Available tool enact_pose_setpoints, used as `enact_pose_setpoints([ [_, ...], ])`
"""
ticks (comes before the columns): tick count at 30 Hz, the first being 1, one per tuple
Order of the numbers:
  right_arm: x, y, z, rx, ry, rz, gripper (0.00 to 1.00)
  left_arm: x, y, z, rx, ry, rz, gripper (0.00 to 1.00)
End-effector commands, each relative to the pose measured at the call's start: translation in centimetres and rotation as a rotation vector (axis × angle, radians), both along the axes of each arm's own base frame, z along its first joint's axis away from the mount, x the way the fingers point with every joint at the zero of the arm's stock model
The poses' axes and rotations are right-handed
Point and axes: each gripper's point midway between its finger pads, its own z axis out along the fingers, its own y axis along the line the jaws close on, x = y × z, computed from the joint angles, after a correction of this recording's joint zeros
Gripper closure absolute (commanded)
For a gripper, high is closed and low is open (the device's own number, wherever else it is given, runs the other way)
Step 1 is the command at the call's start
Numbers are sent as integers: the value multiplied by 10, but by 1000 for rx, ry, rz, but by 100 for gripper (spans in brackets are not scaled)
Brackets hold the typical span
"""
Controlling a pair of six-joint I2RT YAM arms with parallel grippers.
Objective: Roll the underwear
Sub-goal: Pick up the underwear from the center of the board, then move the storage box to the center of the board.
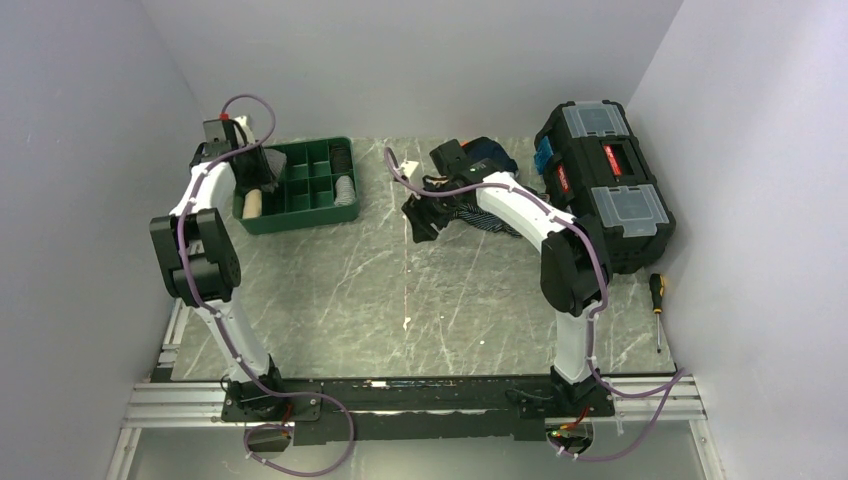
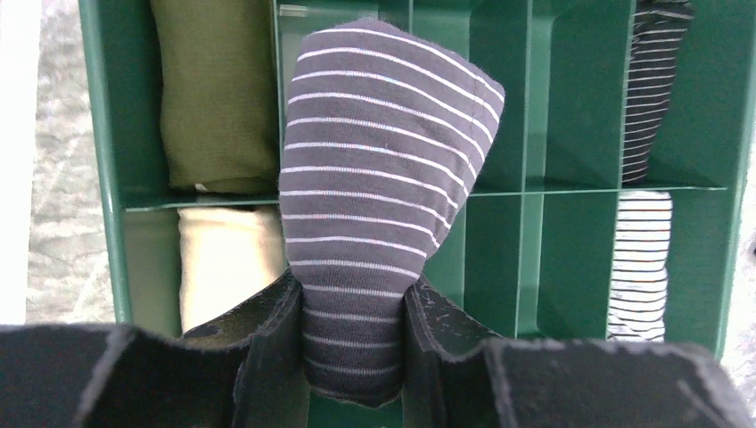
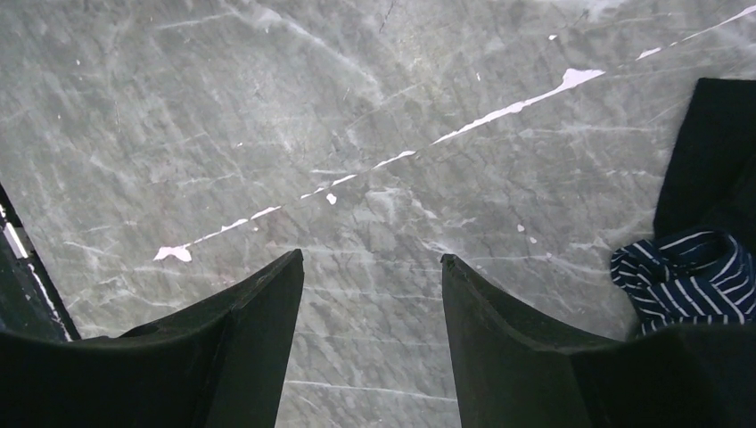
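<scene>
The left pincer [image 2: 352, 294] is clamped on the underwear [image 2: 383, 160]. This is one tight roll of grey cloth with thin white stripes, pinched at its near end between both fingers, with the rest bulging out past the fingertips. It hangs over the green tray [image 2: 98, 134], above the tray's inner compartments; whether it touches a divider I cannot tell.

Four other rolls lie in the tray. One olive roll [image 2: 214, 89] and one cream roll [image 2: 223, 259] fill two compartments along the tray's left side. One black roll with white stripes [image 2: 655, 80] and one white roll with dark stripes [image 2: 637, 267] lie along its right side.

The right pincer [image 3: 372, 259] stands open with nothing between its two fingers. It hangs above the bare marble counter [image 3: 223, 134], to the right of the tray and apart from it. Farther from the tray lies a loose heap: one navy striped garment [image 3: 686, 276] touching one black garment [image 3: 713, 152]. Farther right again stands one black toolbox [image 1: 605, 180]. One screwdriver [image 1: 657, 310] lies well away from the tray, at the counter's right edge.

Only the left wrist view shows the olive roll, because overhead the arm covers it. Only the overhead view shows the toolbox and the screwdriver.
</scene>
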Motion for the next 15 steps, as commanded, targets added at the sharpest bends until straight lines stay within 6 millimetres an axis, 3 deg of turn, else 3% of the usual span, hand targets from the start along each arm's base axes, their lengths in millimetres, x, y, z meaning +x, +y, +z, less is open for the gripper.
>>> enact_pose_setpoints([
  [1,1,1,4,21,-19,4,40,6,0,5,-24,-8,34,100],
  [11,-4,0,-5,13,3,15,40,-39,-12,-39,-42,96,3,100],
  [15,-6,-2,-5,10,3,14,40,-51,-17,-48,-52,129,-17,100],
])
